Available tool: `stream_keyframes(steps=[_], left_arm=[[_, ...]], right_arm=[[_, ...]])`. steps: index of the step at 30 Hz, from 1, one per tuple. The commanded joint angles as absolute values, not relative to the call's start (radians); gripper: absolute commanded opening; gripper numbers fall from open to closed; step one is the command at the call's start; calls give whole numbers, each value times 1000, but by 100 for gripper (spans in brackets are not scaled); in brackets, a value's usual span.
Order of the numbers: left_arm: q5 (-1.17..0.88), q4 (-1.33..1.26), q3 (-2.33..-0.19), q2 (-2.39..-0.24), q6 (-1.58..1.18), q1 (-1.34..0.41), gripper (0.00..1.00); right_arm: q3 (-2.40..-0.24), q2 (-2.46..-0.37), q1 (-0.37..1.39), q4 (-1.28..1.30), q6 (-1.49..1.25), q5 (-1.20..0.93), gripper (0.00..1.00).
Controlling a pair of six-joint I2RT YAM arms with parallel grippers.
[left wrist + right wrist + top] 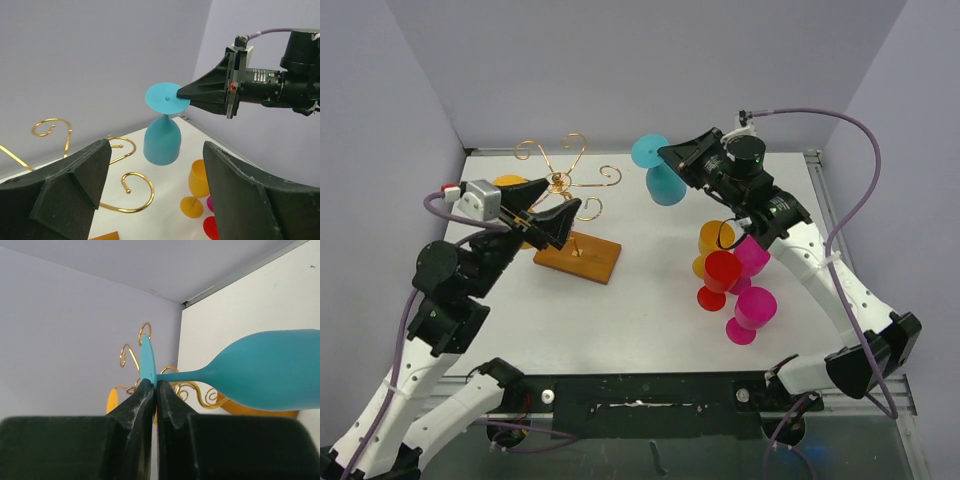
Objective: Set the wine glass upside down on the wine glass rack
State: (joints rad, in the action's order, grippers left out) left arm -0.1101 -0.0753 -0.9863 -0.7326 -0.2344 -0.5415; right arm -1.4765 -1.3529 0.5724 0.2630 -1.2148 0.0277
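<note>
My right gripper [672, 160] is shut on the round foot of a teal wine glass [666, 184] and holds it upside down in the air, bowl down, to the right of the wine glass rack [563, 180]. In the right wrist view the fingertips [145, 390] pinch the foot's edge, with the bowl [265, 372] to the right and the gold spirals [131, 356] behind. My left gripper [558, 222] is open and empty over the rack's wooden base [582, 260]. The left wrist view shows the glass [162, 143] hanging beyond the curled arms [134, 196].
An orange glass [712, 240], a red one [720, 276] and two magenta ones [754, 310] stand clustered at the right middle of the white table [640, 330]. An orange thing [510, 183] sits at the rack's left side. Walls close the back and sides.
</note>
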Motion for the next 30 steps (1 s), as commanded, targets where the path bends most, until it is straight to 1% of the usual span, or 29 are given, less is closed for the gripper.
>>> stream_keyframes(steps=[1,5,14,21,30], left_arm=[[-4,-50,-981,-615,-112,-541,73],[94,-84,-919,-509,-84,-541,73],[268,-96,-905,-440,26,-541,73],[278,-159,-880,-441,58,-541,73],[273,-156,-895,-454,60,-541,73]], right_arm=[[-1555,-1398,542,119,-1133,-40,0],[-1575,-1452,533,75,-1073,-90,0],[-1672,-1575,528,10,-1023,-218,0],[-1720,-1665,545,-69,-1048,-342,0],[-1747,-1701,582,-77,-1048,-430,0]])
